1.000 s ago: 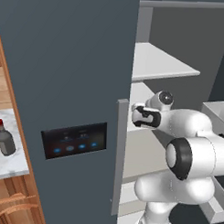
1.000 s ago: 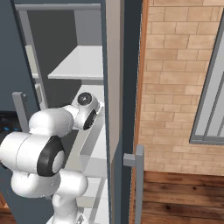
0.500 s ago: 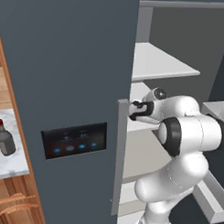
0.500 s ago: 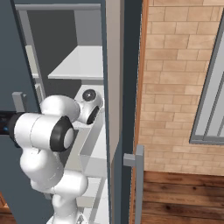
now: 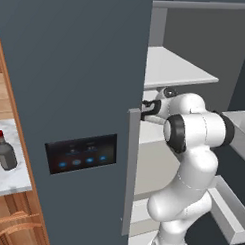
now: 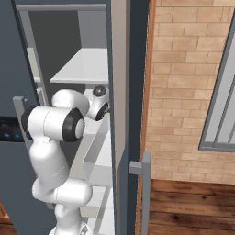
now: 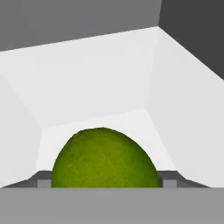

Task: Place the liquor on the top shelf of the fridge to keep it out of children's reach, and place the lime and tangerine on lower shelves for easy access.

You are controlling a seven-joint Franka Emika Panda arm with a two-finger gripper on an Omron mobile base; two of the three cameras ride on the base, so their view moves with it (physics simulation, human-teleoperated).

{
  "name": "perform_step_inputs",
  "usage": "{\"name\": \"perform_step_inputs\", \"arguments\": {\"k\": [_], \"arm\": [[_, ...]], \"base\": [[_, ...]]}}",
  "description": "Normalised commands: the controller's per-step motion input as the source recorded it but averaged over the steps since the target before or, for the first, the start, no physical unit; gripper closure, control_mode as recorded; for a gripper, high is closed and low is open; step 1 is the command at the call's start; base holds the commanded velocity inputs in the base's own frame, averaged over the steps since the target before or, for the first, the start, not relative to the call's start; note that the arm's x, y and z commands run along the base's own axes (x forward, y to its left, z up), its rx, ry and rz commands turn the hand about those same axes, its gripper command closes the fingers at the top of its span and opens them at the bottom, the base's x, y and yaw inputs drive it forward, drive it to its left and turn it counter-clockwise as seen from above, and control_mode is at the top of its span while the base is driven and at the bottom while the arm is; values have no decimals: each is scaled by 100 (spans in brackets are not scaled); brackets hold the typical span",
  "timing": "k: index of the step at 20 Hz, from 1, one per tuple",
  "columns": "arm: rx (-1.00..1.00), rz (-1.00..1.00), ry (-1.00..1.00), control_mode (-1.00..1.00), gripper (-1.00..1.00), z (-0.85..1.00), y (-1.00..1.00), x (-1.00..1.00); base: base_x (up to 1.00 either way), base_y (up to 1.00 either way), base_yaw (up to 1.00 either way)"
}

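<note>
Left base: gripper [image 5: 145, 108] reaches into fridge [image 5: 86, 68], under top shelf [image 5: 176, 69]; bottle [image 5: 4, 151] on far-left bench [image 5: 15, 183].
Hand view: gripper pinching lime [image 7: 105, 158] at its widest. Light, firm, round, prob slippery.

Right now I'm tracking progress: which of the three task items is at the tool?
The lime, green between the tool's fingertips inside the fridge; the bottle stands outside on the counter.
</note>
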Motion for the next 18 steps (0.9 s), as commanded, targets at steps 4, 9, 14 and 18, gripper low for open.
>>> {"name": "perform_step_inputs", "arguments": {"k": [4,9,14,18], "arm": [[0,3,0,-100,-100,-62,-5,36],[0,3,0,-100,-100,-58,-1,19],[0,5,0,-100,-100,-14,0,-19],[0,6,0,-100,-100,0,0,-59]], "base": [[0,0,0],[0,0,0],[0,0,0],[0,0,0]]}}
